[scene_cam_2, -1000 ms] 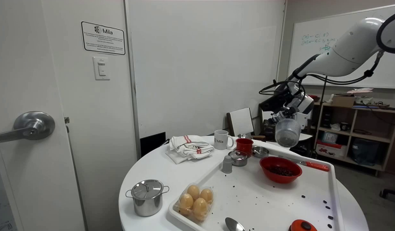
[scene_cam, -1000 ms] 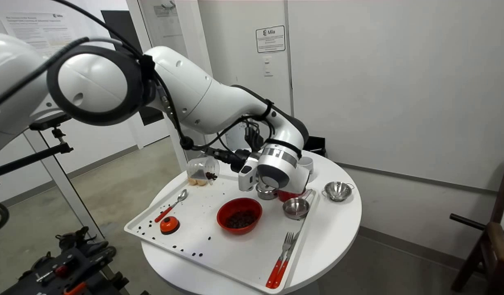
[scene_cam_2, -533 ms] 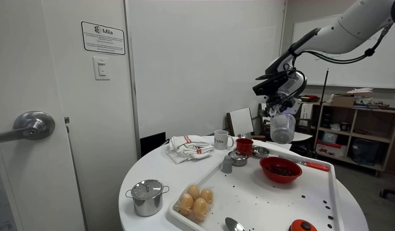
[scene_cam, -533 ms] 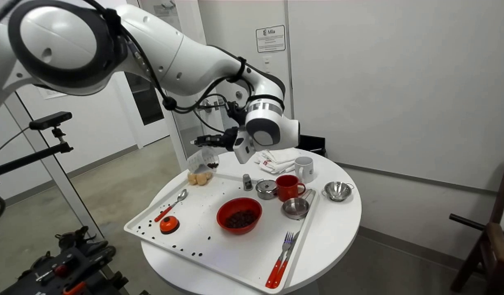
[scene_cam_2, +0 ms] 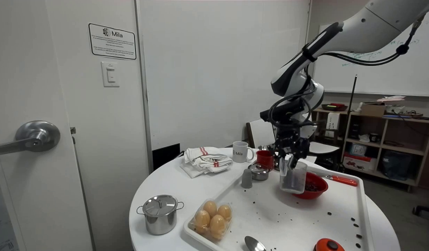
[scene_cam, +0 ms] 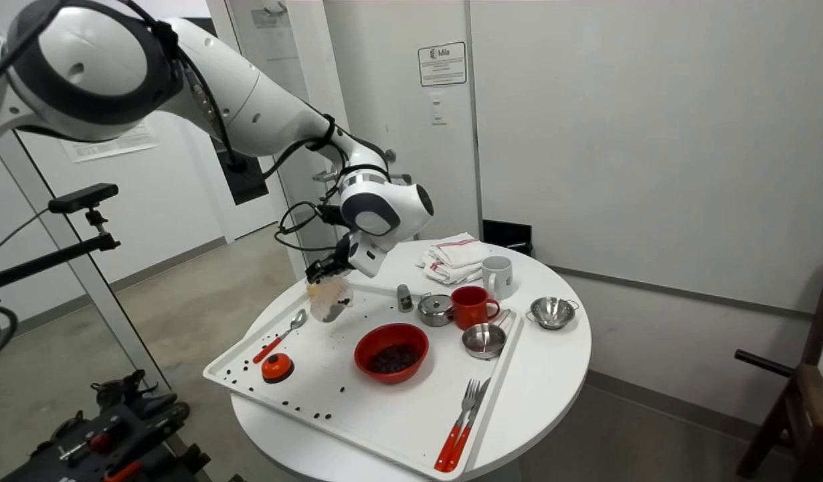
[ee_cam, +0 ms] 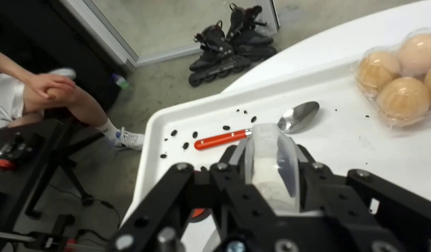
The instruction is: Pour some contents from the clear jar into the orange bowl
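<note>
Over tray (scene_cam_2: 294, 230) | arm (scene_cam_2: 364, 36) bent, slanted dn | end effector (ee_cam: 270, 155) ptd dn, clamped on clear jar (scene_cam_2: 294, 182)

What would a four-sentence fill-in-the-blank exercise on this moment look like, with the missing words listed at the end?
1. The clear jar is held by the ____.
2. The red-orange bowl stands directly on the rimmed white ____.
3. The fork lies right beside a ____.
4. A group of exactly ____ eggs is in view.

Missing words: gripper; tray; knife; four.
</note>
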Tool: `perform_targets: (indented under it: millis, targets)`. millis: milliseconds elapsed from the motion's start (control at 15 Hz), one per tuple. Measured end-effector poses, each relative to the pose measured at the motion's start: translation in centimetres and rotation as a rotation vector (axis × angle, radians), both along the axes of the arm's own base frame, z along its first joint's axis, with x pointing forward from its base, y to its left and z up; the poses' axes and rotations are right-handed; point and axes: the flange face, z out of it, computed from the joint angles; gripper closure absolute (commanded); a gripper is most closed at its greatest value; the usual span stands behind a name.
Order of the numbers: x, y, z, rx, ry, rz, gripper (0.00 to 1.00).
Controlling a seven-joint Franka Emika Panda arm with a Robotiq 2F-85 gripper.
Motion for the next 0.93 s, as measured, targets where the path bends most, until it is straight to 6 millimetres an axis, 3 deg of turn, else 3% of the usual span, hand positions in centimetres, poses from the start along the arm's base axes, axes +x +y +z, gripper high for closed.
perform_targets:
  millis: [267, 533, 600, 733, 933]
  targets:
    - [-0.1, 3.3, -3.3, -0.17, -0.16, 0.015, 0.89]
    - [0.1, 3.6, -4.9, -0.316, -0.347, 0.0, 0.89]
    - [0.1, 3.5, -5.1, -0.354, -0.395, -0.004, 0.49]
    - [0.1, 3.3, -5.0, -0.429, -0.487, -0.022, 0.42]
    - [-0.4, 3.5, -5.3, -0.507, -0.549, -0.056, 0.2]
